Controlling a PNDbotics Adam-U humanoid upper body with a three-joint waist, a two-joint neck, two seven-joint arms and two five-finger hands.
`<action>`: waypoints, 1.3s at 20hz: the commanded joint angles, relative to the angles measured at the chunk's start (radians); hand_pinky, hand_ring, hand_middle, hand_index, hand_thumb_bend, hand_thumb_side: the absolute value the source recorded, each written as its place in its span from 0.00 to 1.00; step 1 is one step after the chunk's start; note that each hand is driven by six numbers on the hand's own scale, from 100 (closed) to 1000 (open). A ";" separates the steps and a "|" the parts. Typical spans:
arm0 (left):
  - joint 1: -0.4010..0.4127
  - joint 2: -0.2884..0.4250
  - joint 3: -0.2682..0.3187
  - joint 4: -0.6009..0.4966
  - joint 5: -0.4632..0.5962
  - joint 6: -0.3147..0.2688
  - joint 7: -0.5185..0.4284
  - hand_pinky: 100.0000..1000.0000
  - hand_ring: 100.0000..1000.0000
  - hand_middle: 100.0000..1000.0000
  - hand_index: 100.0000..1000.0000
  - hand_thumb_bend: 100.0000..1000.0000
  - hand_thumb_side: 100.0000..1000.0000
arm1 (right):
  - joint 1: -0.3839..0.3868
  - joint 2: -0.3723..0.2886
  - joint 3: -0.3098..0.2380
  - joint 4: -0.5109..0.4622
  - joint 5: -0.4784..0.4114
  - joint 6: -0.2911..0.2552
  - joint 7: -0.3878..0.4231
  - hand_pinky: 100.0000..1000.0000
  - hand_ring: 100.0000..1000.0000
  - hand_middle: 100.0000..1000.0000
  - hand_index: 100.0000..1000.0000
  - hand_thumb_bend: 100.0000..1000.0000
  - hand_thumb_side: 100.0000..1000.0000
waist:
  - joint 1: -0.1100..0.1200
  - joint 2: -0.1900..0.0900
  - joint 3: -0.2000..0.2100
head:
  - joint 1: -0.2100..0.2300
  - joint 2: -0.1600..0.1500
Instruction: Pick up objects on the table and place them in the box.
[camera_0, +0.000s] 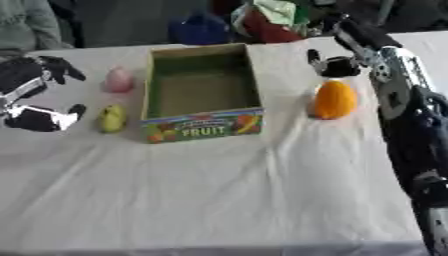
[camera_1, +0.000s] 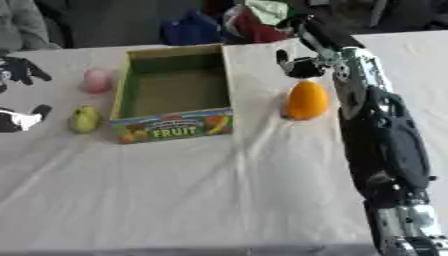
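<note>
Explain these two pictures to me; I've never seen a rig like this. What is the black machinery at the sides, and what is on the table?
Both pictures come from the two eyes of a camera in a humanoid robot's head, looking down at a table with a white cloth. The black parts are its arms. The left robot hand is open near a yellow-green fruit and a pink object, holding nothing. The right robot hand hangs just behind an orange fruit; its fingers are open. Between them stands an open cardboard box marked FRUIT, apparently empty.
</note>
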 joint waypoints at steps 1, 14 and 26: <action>-0.043 0.043 -0.014 0.055 -0.002 -0.014 -0.040 0.70 0.67 0.71 0.81 0.15 0.27 | -0.017 -0.001 -0.003 -0.027 -0.004 0.000 0.002 0.73 0.78 0.80 0.86 0.00 0.12 | 0.000 -0.018 -0.001 | 0.000 0.006; -0.163 0.008 -0.083 0.255 -0.049 -0.064 -0.161 0.69 0.67 0.72 0.81 0.20 0.31 | -0.013 0.005 -0.004 -0.029 -0.006 0.001 0.003 0.73 0.78 0.80 0.86 0.00 0.12 | -0.001 -0.020 -0.007 | 0.002 0.006; -0.220 -0.052 -0.106 0.346 -0.105 -0.083 -0.132 0.78 0.76 0.79 0.86 0.28 0.35 | -0.014 0.011 -0.003 -0.027 -0.006 0.000 0.004 0.73 0.78 0.80 0.86 0.00 0.12 | -0.005 -0.022 -0.010 | 0.006 0.006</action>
